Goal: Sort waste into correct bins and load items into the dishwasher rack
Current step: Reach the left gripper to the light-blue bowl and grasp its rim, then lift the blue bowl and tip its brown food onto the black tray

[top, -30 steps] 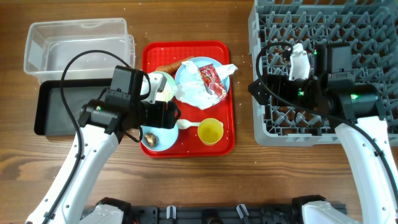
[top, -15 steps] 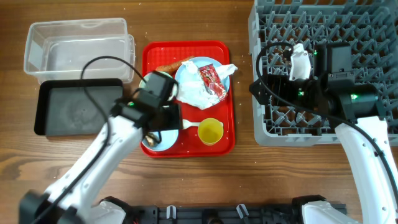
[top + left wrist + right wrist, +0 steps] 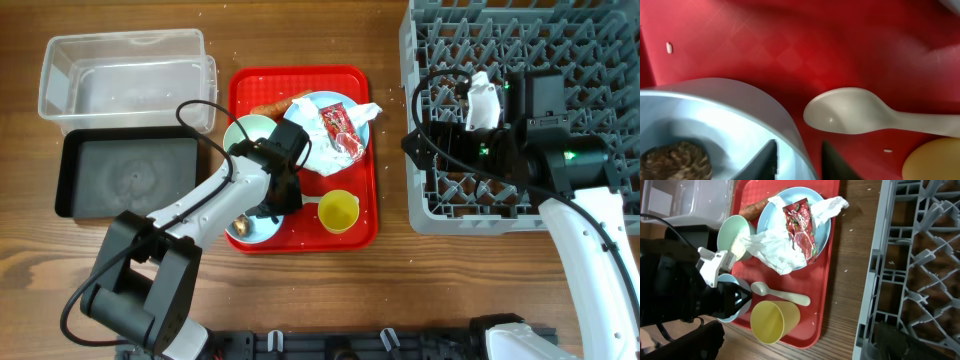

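My left gripper [image 3: 799, 148] is low over the red tray, jaws straddling the right rim of the pale blue bowl [image 3: 715, 110], one finger inside and one outside, closing on it. A brown nut-like lump [image 3: 675, 160] lies in that bowl. The white spoon [image 3: 850, 112] and the yellow cup [image 3: 338, 211] sit just to its right. On the pale blue plate [image 3: 300, 112] rest the crumpled napkin [image 3: 305, 148] and the red wrapper [image 3: 340, 130]; the carrot [image 3: 272, 106] and green bowl [image 3: 245, 135] are beside it. My right gripper [image 3: 797, 337] hangs open over the dishwasher rack's [image 3: 560, 60] left edge, holding nothing.
The red serving tray [image 3: 365, 225] lies mid-table. A clear tub [image 3: 125, 75] stands at the back left with a black tray [image 3: 125, 175] in front of it. Loose rice grains dot the red tray and the wood.
My left arm has come down to the bowl's right rim, and its jaws have narrowed onto the rim. The right arm has not moved.
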Controlling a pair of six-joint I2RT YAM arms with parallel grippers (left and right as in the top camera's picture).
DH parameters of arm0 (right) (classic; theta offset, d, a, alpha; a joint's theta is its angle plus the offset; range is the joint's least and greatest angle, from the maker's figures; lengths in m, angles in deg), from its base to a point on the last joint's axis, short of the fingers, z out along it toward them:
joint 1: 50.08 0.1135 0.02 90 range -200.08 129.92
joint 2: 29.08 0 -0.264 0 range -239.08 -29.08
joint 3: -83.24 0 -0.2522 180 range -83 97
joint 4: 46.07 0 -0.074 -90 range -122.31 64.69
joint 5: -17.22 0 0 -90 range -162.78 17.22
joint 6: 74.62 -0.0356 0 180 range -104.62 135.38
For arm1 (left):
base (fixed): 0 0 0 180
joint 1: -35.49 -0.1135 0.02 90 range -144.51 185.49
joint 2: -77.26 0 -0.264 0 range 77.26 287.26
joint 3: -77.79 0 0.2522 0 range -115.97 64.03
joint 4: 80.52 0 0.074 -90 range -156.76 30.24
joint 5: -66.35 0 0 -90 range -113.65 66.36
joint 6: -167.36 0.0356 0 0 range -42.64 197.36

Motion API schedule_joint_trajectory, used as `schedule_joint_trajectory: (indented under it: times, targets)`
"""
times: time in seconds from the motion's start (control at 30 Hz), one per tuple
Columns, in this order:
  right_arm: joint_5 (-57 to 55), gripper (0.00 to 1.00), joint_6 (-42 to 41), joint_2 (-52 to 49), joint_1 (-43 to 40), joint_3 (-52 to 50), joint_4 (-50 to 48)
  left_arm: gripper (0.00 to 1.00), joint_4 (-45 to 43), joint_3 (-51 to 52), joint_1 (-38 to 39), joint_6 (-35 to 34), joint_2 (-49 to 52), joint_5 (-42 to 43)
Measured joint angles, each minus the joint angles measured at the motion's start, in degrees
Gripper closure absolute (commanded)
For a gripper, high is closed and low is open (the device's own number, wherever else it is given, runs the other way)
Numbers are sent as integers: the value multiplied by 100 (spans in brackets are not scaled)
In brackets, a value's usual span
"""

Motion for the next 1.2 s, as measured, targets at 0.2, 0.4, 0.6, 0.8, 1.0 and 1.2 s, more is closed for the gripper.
schedule_joint_trajectory:
  times: [0.2,0.4,0.6,0.8,1.0,1.2]
  targets:
    - [-52,0,0,0,0,0,0,96,7,-9,24,-28,0,2]
    - [-72,0,0,0,0,0,-26,96,271,-136,26,-31,-63,4]
    - [-72,0,0,0,0,0,-68,96,1235,-1113,20,129,-542,208]
    - [-72,0,0,0,0,0,-87,96,1508,-1506,-581,638,-1169,684]
    - [-81,0,0,0,0,0,-85,96,1534,-1508,-2411,1488,-1276,1377]
    - [-90,0,0,0,0,0,-116,96,1335,-1513,-4531,2347,-1274,2422]
